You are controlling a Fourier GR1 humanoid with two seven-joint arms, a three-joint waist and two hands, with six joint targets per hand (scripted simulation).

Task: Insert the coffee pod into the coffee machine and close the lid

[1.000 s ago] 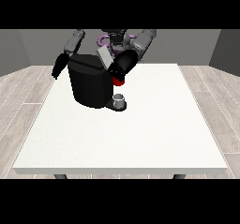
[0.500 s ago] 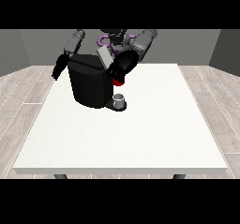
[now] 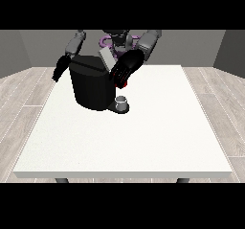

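The black coffee machine (image 3: 91, 86) stands on the white table (image 3: 143, 137) at the back left of centre. Its grey lid (image 3: 106, 59) is tilted up. The hand at the view's right (image 3: 126, 67) hovers at the machine's upper front corner, just below the lid, with its fingers stretched towards the machine's top. Under this hand shows a red thing at the machine (image 3: 123, 84). A small grey thing (image 3: 122, 102) sits on the machine's low base. The hand at the view's left (image 3: 61, 70) hangs beside the machine with relaxed fingers and holds nothing.
The table's right edge (image 3: 206, 113) and front edge (image 3: 124, 174) bound a wide white surface. The robot's torso (image 3: 117, 39) stands just behind the machine.
The hand at the view's right has shifted only slightly at the machine's top corner. The hand at the view's left and the lid have kept their places.
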